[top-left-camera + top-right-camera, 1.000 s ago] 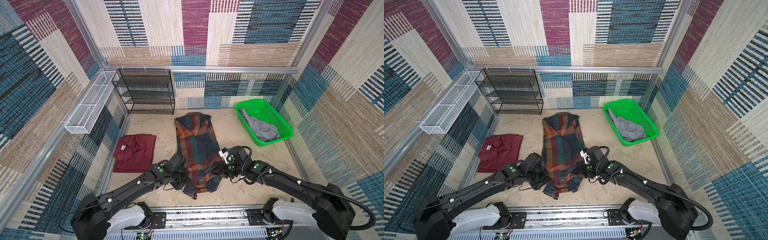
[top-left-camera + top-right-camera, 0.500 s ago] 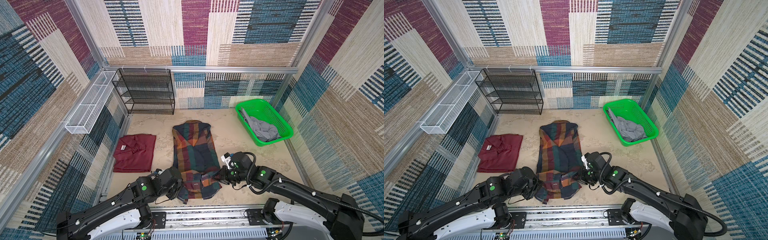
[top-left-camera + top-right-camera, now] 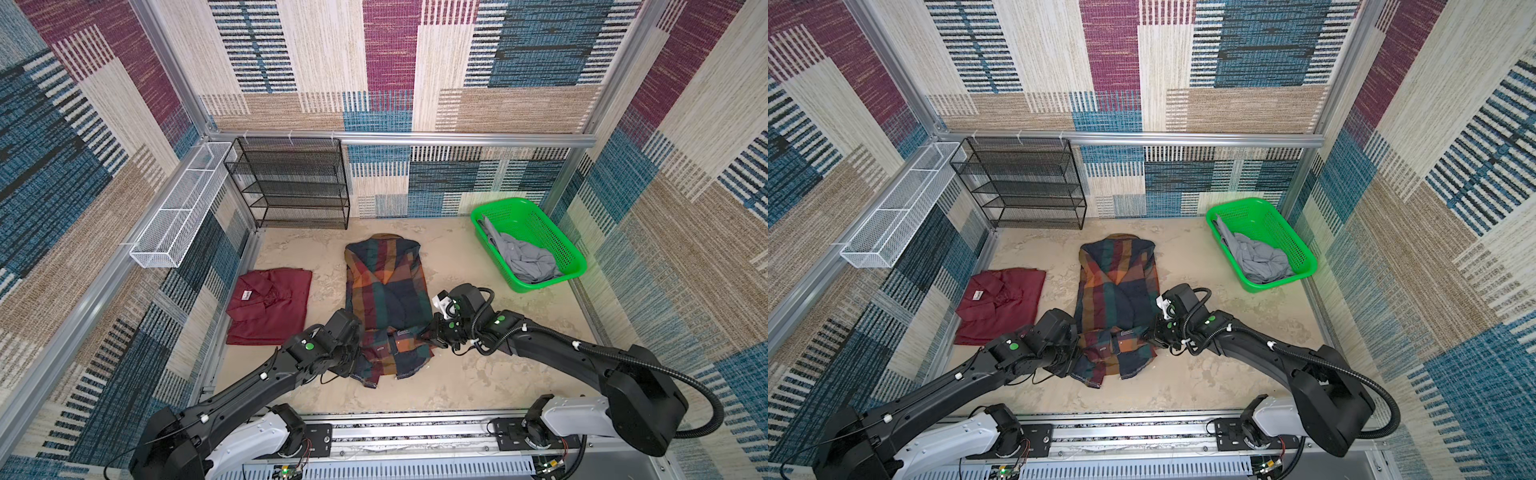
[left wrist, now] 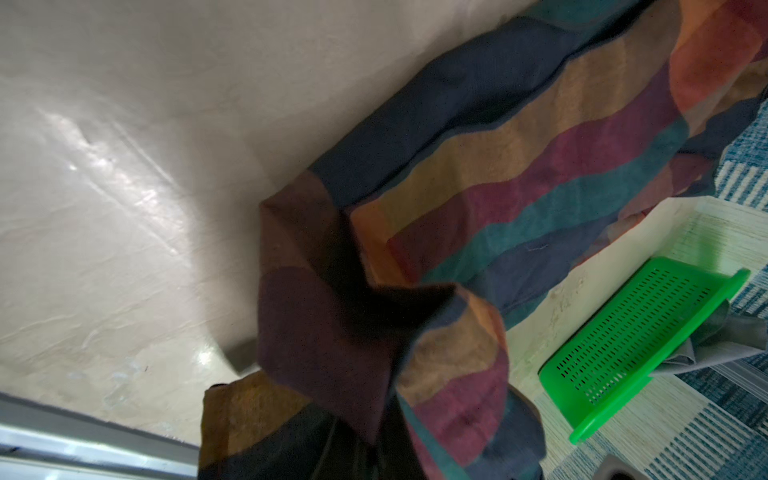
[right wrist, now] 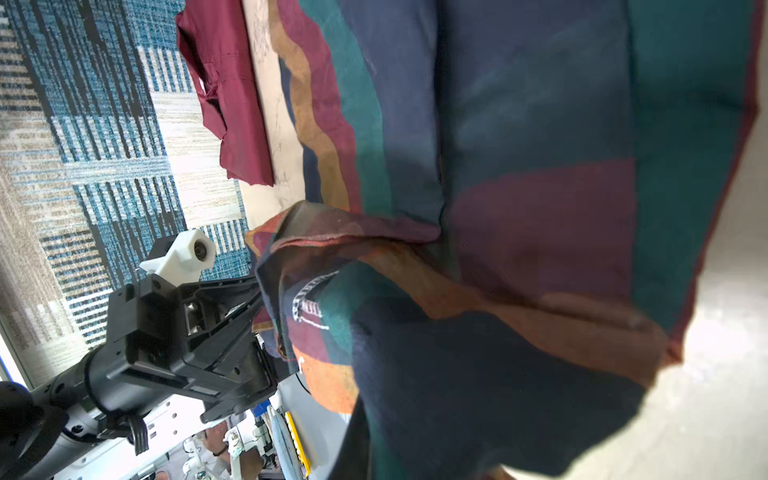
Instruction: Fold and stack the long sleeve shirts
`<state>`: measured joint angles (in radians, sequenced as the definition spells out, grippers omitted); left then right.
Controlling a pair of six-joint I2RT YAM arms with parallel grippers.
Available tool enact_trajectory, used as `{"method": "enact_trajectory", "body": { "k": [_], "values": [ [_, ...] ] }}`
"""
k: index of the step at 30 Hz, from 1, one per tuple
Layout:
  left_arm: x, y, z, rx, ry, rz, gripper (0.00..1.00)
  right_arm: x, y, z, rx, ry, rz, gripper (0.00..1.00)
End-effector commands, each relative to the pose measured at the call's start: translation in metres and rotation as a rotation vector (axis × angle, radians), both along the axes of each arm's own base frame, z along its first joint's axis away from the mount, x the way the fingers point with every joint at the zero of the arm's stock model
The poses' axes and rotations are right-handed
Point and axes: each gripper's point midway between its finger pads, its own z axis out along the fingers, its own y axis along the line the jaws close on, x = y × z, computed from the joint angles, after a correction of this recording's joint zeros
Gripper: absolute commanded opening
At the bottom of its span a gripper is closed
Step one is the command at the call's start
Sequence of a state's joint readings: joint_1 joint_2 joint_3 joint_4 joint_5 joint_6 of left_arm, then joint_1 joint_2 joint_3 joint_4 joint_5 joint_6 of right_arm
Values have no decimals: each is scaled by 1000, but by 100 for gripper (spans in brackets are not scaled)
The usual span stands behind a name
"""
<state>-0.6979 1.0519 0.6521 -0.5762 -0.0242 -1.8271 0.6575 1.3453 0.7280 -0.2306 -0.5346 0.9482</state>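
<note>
The beige table [image 3: 478, 374] carries everything. Largest on it is the plaid shirt [image 3: 386, 286], whose long axis runs straight away from both grippers toward the back wall, collar at the far end. Its near hem is raised off the table and doubled over between the two arms. The left gripper [image 3: 358, 356] is pressed together on the hem's left corner and the right gripper [image 3: 430, 334] pinches the right corner, so each arm is nearer its own side. From that layout, the coming fold would likely carry the hem forward along the shirt's length, toward the collar. The black wire rack [image 3: 299, 183] stands beyond the collar, well apart from both grippers, with nothing seen on its shelves. The maroon shirt [image 3: 270, 305] lies folded just outboard of the left gripper. The green basket [image 3: 532, 224] sits ahead and outboard of the right gripper, holding the crumpled grey shirt [image 3: 525, 259].
</note>
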Motion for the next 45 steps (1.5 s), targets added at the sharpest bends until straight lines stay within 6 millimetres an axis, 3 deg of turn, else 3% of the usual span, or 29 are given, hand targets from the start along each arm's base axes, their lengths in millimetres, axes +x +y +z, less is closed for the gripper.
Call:
{"method": "enact_trajectory", "body": {
  "k": [1,13,15,19,23,26,28,29,31,34,39,45],
  "values": [
    [9,-2,-3,10,-2,-42,0,10,3,0,28,-31,24,0],
    [24,0,-39,25,82,-90,0,25,-3,-53,-31,45,35,0],
    [24,3,-43,24,83,-92,8,25,-5,-59,-46,50,33,0],
    [23,8,-49,29,83,-98,29,26,-9,-65,-75,52,28,13],
    [22,8,-47,6,82,-114,46,30,-12,-58,-97,30,16,36],
    [25,8,-27,-2,52,-137,59,33,-18,-44,-123,-12,0,49],
    [26,12,-10,10,21,-143,61,37,-23,-33,-145,-50,-13,54],
    [26,15,-2,20,4,-140,68,38,-25,-28,-158,-65,-21,57],
    [23,19,11,21,-27,-136,69,37,-28,-21,-165,-82,-23,62],
    [10,21,13,-5,-26,-152,70,26,-30,-16,-143,-69,-6,67],
    [-25,33,0,1,11,-213,70,-1,-45,-23,-143,-60,-18,69],
    [-40,32,-16,-34,-53,-294,70,-18,-44,-29,-124,-93,11,69]
  ]
}}
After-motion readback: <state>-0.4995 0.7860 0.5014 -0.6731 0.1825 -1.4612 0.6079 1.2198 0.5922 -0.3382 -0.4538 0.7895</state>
